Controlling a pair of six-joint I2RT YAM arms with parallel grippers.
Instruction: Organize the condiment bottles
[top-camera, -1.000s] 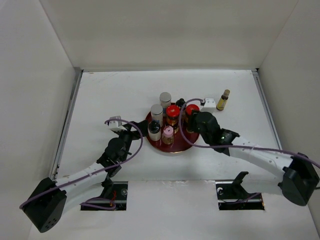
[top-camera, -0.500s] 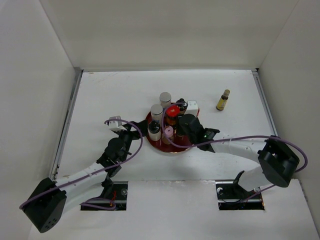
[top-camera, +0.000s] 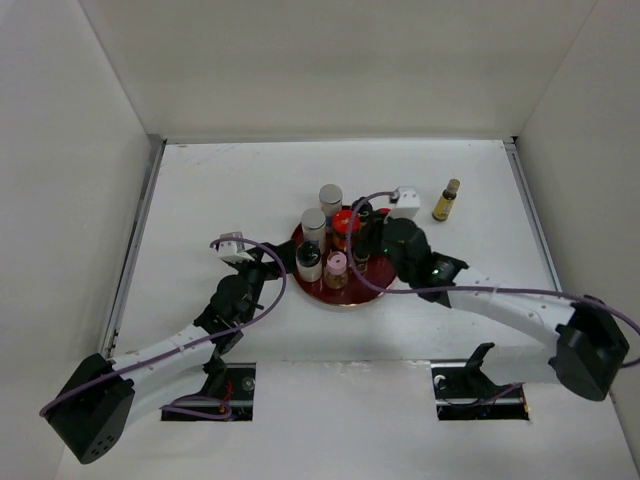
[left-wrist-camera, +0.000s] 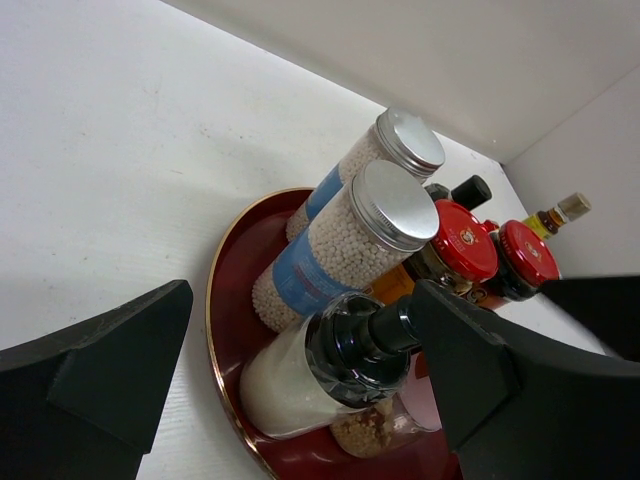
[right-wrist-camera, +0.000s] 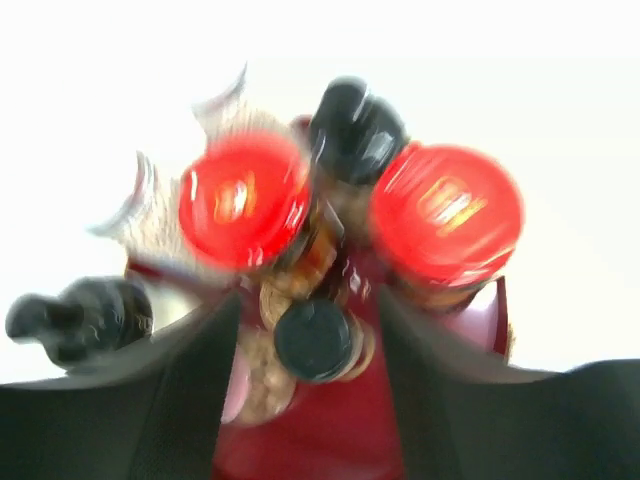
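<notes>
No lettering can be read anywhere on the table. The red-lidded jars (left-wrist-camera: 465, 245) bear a small pale emblem on each lid, too fine to make out. The blue labels (left-wrist-camera: 298, 283) on the white shakers (left-wrist-camera: 345, 235) show no legible print.

Two grey-topped shakers (left-wrist-camera: 340, 250), red-lidded jars (left-wrist-camera: 463, 240), red tray (left-wrist-camera: 225, 290)

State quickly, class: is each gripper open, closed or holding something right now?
Left gripper: open, beside the black-capped bottle without gripping it.
Right gripper: open, nothing held, though its wrist view is blurred.
</notes>
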